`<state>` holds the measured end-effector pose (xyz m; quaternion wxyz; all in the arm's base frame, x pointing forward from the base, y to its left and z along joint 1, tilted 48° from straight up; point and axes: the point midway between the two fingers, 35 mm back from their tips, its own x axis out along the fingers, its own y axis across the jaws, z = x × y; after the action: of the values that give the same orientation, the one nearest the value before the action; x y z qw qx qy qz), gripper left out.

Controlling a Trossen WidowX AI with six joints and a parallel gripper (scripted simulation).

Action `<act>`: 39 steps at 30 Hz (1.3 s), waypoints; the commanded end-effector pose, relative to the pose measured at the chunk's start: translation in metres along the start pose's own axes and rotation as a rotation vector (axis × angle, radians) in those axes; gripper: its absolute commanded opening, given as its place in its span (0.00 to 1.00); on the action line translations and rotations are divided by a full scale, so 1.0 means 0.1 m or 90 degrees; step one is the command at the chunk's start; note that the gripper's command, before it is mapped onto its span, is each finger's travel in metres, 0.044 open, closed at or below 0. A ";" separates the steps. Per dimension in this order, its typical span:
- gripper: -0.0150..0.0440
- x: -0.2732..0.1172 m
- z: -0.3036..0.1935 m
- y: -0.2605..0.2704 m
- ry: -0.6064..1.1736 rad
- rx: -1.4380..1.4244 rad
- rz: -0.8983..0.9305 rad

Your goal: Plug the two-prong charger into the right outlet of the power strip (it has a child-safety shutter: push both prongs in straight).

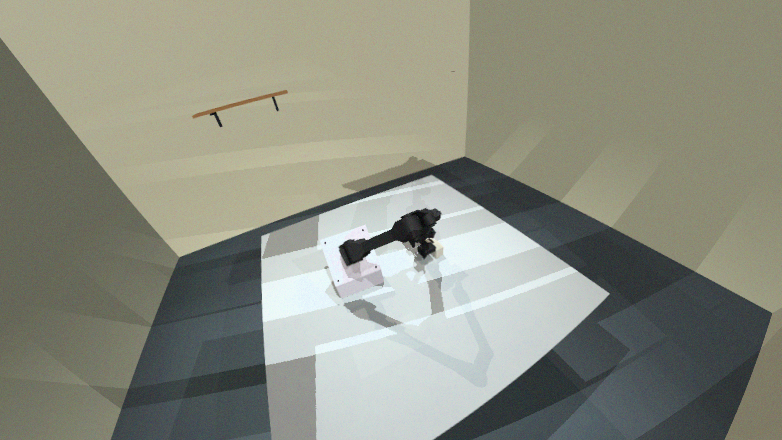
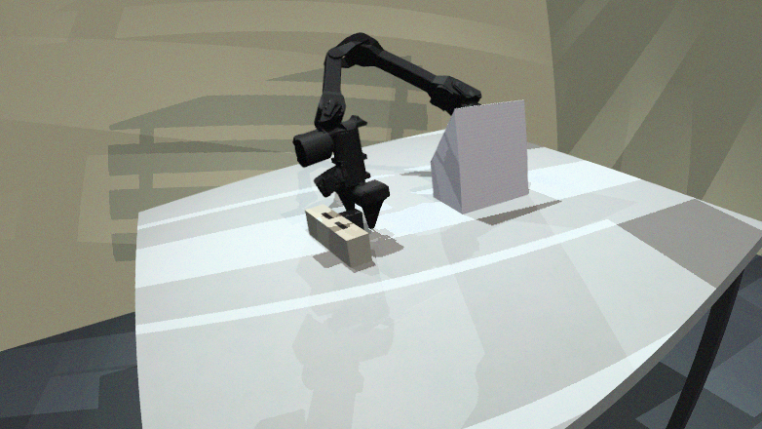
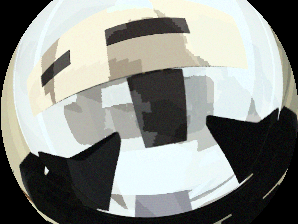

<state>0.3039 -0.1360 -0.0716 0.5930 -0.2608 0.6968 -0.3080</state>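
The power strip [image 1: 439, 250] [image 2: 358, 252] [image 3: 220, 47] is a cream block on the table with two dark outlets in its top. One outlet [image 3: 147, 32] is near the middle of the wrist view; the other outlet [image 3: 56, 68] is at its left. A dark block, apparently the charger [image 2: 352, 215] [image 3: 161, 107], is close beside the strip's long side; its prongs cannot be made out. My gripper [image 2: 361, 217] [image 3: 164, 129] is open and low, pointing down, its fingertips apart on either side of the dark block without gripping it. The arm mostly hides this area in the top view.
The white table [image 1: 382, 394] [image 2: 240, 363] carries a pale lilac wedge-shaped stand [image 1: 358, 287] [image 2: 492, 160] at the arm's base. An orange-brown rail [image 1: 240, 103] is on the wall beyond the table. Shadows and bright bands cross the table top.
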 end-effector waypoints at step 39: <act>1.00 -0.13 -0.30 0.04 -0.091 -0.002 0.007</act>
<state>0.2733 -0.1300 -0.0673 0.6149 -0.2664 0.6780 -0.3022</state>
